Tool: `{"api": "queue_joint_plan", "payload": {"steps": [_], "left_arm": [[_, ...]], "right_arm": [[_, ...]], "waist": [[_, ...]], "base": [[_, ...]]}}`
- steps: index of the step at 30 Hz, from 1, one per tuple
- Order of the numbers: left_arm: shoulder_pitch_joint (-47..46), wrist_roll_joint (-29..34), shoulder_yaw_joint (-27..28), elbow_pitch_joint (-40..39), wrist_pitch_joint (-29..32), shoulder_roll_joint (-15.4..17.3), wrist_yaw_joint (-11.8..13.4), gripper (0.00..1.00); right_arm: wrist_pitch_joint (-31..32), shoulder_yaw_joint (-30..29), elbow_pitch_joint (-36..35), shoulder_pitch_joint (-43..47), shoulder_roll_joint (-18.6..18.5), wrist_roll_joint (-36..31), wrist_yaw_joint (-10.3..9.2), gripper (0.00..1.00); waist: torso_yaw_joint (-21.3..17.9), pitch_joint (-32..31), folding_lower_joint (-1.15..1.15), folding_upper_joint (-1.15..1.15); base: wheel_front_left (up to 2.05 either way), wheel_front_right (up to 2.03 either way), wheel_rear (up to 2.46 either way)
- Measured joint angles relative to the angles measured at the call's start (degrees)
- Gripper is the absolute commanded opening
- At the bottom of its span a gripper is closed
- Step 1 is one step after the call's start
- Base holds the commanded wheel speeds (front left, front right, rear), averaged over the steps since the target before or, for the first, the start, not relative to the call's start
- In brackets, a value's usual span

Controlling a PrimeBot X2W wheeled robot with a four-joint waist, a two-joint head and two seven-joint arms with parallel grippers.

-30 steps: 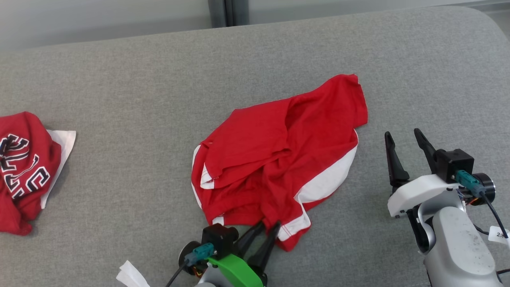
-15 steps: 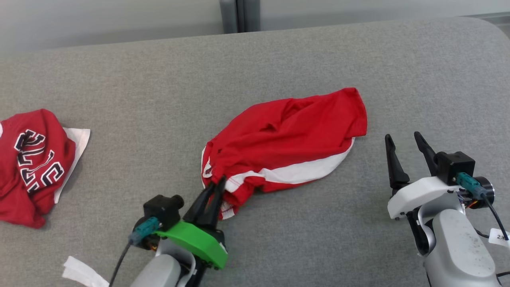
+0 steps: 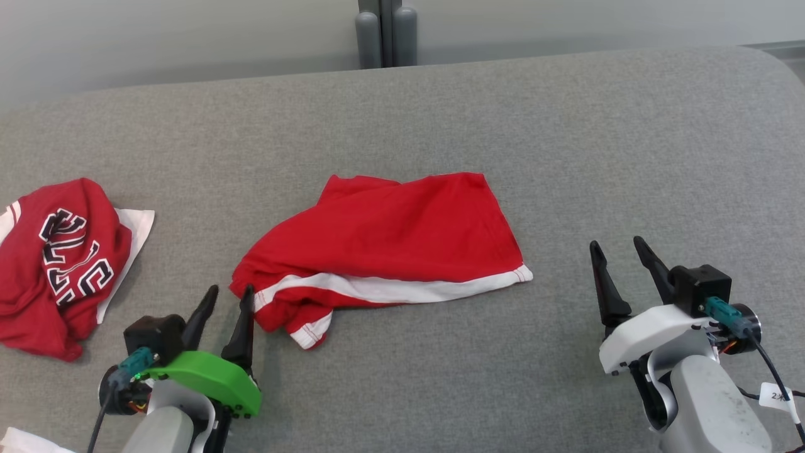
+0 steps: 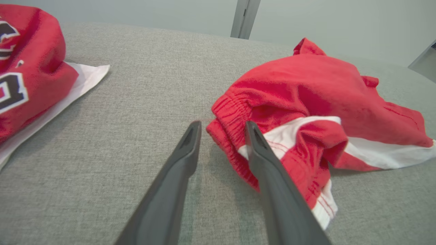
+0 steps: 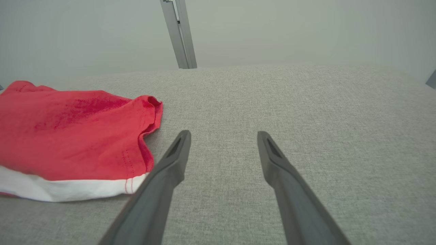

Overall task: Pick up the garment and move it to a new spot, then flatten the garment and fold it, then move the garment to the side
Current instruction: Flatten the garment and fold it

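Note:
The garment [image 3: 390, 242] is a pair of red shorts with a white side stripe. It lies spread sideways at the middle of the grey couch surface [image 3: 440, 113]. My left gripper [image 3: 229, 292] is open at the shorts' bunched left end. In the left wrist view the waistband of the garment [image 4: 306, 92] lies just past the left gripper [image 4: 222, 126], against its right finger, and nothing is clamped. My right gripper [image 3: 616, 245] stands open on bare fabric to the right of the shorts. In the right wrist view the hem of the garment [image 5: 68, 136] lies left of the right gripper [image 5: 223, 134].
A second red garment with black-and-white lettering [image 3: 56, 264] lies crumpled at the far left over a white piece. A scrap of white paper [image 3: 25, 440] shows at the bottom left corner. A grey post [image 3: 380, 31] stands behind the couch's back edge.
My left gripper shut on the shorts' near edge, dragged them leftward so they stretched out flatter, then opened and let go. The head camera also shifted. The right gripper stayed open.

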Motion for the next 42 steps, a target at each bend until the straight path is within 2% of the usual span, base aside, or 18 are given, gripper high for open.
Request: {"api": "queue_joint_plan", "payload": {"steps": [5, 11, 17, 23, 28, 35, 42], "left_arm": [[2.1, 4.4, 7.4, -0.5, 0.0, -2.3, 0.4, 1.00], [6.9, 13.5, 17.0, -7.6, 0.0, -6.7, 2.1, 1.00], [11.6, 18.1, 20.2, -9.0, 0.0, -9.6, 1.3, 1.00], [13.1, 18.5, 20.6, -8.3, 0.0, -10.5, 0.4, 1.00], [13.0, 12.9, 19.1, -7.2, 0.0, -10.6, 0.1, 1.00], [9.6, -0.7, 10.2, -5.5, 0.0, -10.7, 0.1, 1.00], [6.7, -8.7, 6.7, -2.9, 0.0, -8.1, 0.1, 1.00]], "right_arm": [[0.0, 0.6, -0.7, 1.3, 0.0, 0.6, 0.00, 1.00], [0.0, 0.6, -4.2, 3.0, 0.0, 0.7, 0.00, 1.00], [0.0, 1.6, -4.3, 6.3, 0.0, 1.3, 0.00, 1.00], [0.0, 2.5, -3.4, 8.1, 0.0, 1.6, 0.01, 1.00], [0.0, 2.7, -3.4, 8.1, 0.0, 1.6, 0.00, 1.00], [0.0, 3.6, -3.1, 8.0, 0.0, 1.6, 0.00, 1.00], [0.0, 4.0, -3.1, 7.8, 0.0, 1.6, 0.00, 1.00]], "waist": [[-0.3, -1.0, 0.00, 0.00], [-0.8, -2.4, 0.00, 0.00], [-1.0, -4.6, 0.00, 0.00], [-1.1, -6.3, 0.00, 0.00], [-1.1, -6.1, 0.00, 0.00], [-0.9, -4.9, 0.00, 0.00], [-0.7, -3.8, 0.00, 0.00]], "base": [[0.00, 0.00, 0.00], [0.00, 0.00, 0.00], [0.00, 0.00, 0.00], [0.00, 0.00, 0.00], [0.00, 0.00, 0.00], [0.00, 0.00, 0.00], [0.00, 0.00, 0.00]]}}
